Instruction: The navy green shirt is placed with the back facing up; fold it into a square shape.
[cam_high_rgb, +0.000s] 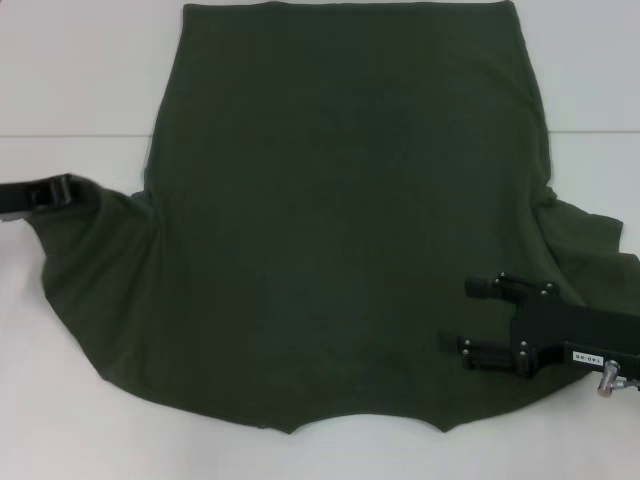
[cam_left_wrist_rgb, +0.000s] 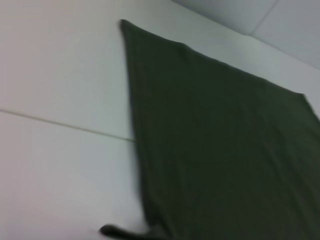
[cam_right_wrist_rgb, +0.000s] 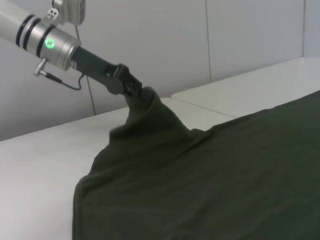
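The navy green shirt (cam_high_rgb: 340, 210) lies spread back-up on the white table, hem far from me and collar edge at the near side. My left gripper (cam_high_rgb: 62, 190) is at the shirt's left sleeve, shut on the sleeve's edge. The right wrist view shows that left gripper (cam_right_wrist_rgb: 134, 89) holding the sleeve cloth (cam_right_wrist_rgb: 150, 120) pulled up off the table into a peak. My right gripper (cam_high_rgb: 472, 318) is over the shirt's near right part beside the right sleeve, open, both fingers pointing toward the shirt's middle. The left wrist view shows the shirt's body (cam_left_wrist_rgb: 220, 145) and bare table beside it.
The white table (cam_high_rgb: 80, 90) has a thin seam (cam_high_rgb: 70, 136) running across it behind the sleeves. Bare table surface lies left of the shirt (cam_left_wrist_rgb: 60, 165) and along the near edge. A pale wall (cam_right_wrist_rgb: 200, 40) stands beyond the table.
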